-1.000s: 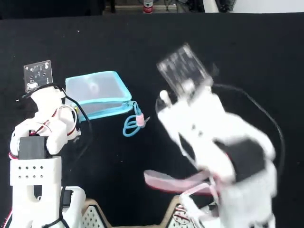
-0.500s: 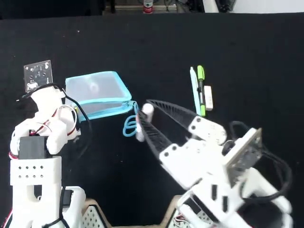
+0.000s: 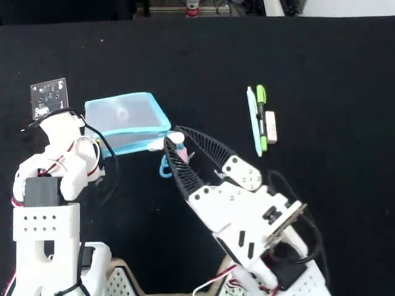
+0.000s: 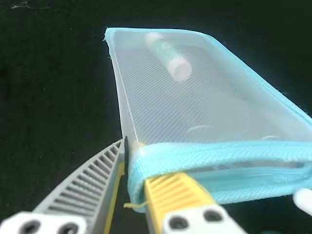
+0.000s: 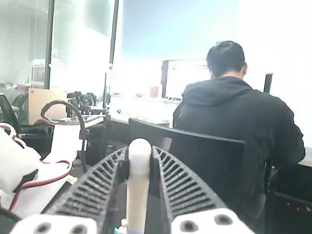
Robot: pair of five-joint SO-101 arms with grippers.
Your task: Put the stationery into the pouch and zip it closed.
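A black table (image 3: 203, 61) fills the scene from above. Past the right arm's wrist lies an office with bright windows (image 5: 161, 44) and a dark chair (image 5: 204, 156).

The pouch (image 3: 123, 114) lies flat at the table's left. It is see-through mesh edged with a turquoise zip, and a pale tube (image 4: 168, 56) rests inside it. The left hand (image 4: 127, 151) is clenched on the pouch's near corner, with the zip edge pinched between its grey and yellow fingers.

The right hand (image 3: 173, 139) has black ribbed fingers and grips a white stick (image 5: 139, 185) upright between them. Its tip is just beside the pouch's zip end. There the fingers partly cover a blue cord loop (image 3: 164, 168) and a pink tag (image 3: 181, 152).

Well to the right, a pale blue pen (image 3: 253, 120), a green marker (image 3: 261, 117) and a white eraser (image 3: 270, 128) lie side by side on the table.
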